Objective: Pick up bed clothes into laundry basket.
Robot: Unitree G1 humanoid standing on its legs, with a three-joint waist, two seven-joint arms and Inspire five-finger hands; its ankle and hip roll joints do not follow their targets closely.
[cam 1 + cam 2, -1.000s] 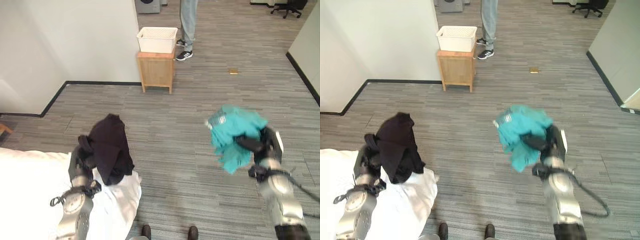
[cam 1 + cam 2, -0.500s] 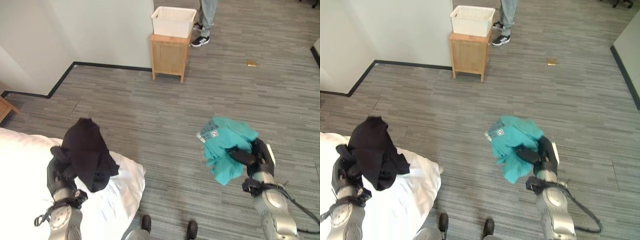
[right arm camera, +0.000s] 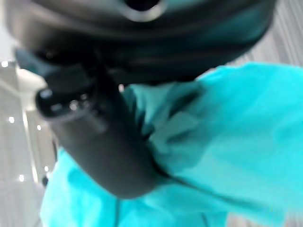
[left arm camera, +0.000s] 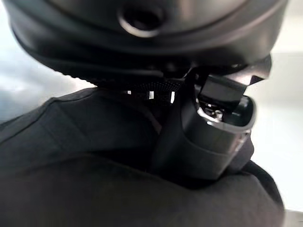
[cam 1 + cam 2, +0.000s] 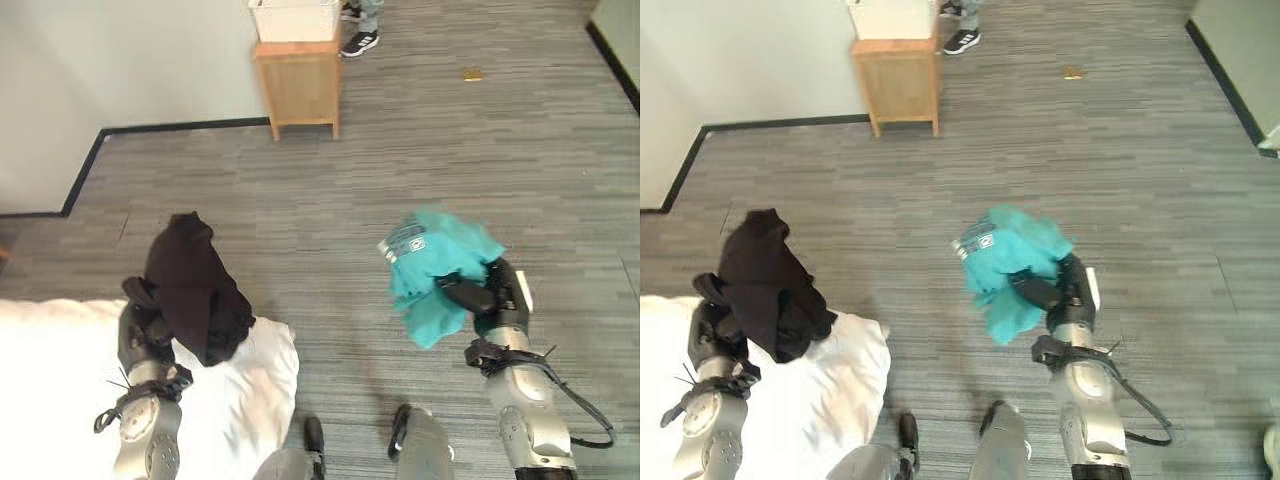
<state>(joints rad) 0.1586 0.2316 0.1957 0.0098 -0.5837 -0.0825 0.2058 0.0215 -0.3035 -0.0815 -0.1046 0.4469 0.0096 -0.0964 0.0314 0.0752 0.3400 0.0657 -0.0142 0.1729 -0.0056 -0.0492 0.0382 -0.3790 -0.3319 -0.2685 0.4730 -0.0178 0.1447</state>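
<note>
Above the grey plank floor (image 5: pixel 330 230), the right hand (image 5: pixel 487 296) grips a crumpled teal garment (image 5: pixel 435 270). The left hand (image 5: pixel 143 330) clutches a black garment (image 5: pixel 193 285) over the white bed (image 5: pixel 60 400). Well apart, a white laundry basket (image 5: pixel 293 17) sits on a wooden stand (image 5: pixel 297 82).

Bare grey wood-grain plank floor (image 5: pixel 330 200) stretches open between the two raised arms and the far small wooden side table (image 5: pixel 297 83), which carries a white laundry basket (image 5: pixel 292 18). A person's black-and-white shoe (image 5: pixel 359 43) stands just right of and behind that table. The pale wall with black skirting (image 5: pixel 150 70) closes the far left. The white bed (image 5: pixel 50 390) blocks the near left.
</note>
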